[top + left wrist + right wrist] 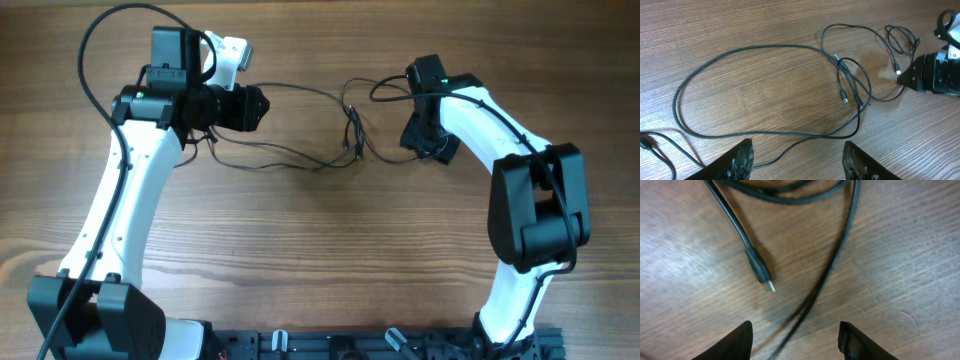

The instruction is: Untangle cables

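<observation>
The cables (pixel 352 130) are thin black wires lying on the wooden table, crossing in a knot between the two arms. In the left wrist view a wide loop (pixel 755 47) leads to the knot (pixel 852 85), with a small plug end (pixel 845 99) beside it. My left gripper (pixel 797 161) is open high above the table, with the cables (pixel 790 147) lying well below its fingers. My right gripper (pixel 795 341) is open low over a strand (pixel 812 297) that runs between its fingers; a plug end (pixel 762 276) lies just ahead. Nothing is gripped.
A small coil of wire (pixel 385 90) lies by the right arm. The left arm's thicker black cable (pixel 100 40) arcs over the far left. A dark rail (pixel 400 345) runs along the near table edge. The right gripper's body (pixel 935 75) shows in the left wrist view.
</observation>
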Robot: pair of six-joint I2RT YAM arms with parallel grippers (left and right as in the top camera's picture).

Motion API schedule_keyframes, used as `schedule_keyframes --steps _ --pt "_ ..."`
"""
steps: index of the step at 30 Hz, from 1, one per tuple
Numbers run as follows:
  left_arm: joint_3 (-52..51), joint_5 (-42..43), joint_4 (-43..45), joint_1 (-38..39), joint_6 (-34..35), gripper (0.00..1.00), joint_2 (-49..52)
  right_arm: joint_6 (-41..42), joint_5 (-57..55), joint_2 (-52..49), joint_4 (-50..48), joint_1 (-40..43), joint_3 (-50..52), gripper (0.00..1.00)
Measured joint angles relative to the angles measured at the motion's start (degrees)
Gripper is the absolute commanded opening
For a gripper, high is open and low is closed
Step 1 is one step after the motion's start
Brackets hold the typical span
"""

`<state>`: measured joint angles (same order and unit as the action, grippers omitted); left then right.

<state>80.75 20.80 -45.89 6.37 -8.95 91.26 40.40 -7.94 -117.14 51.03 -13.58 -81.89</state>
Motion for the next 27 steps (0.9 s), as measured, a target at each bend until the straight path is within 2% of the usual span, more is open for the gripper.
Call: schedule_keyframes --steps 11,27 --pt "0.00 0.00 0.46 0.00 -0.02 0.59 0.00 3.13 0.00 0.00 -1.57 0.00 0.24 0.58" --pt "0.00 0.02 1.29 0.00 -0.02 0.60 -2.69 3.56 0.00 0.02 -2.69 -0.26 1.18 0.58"
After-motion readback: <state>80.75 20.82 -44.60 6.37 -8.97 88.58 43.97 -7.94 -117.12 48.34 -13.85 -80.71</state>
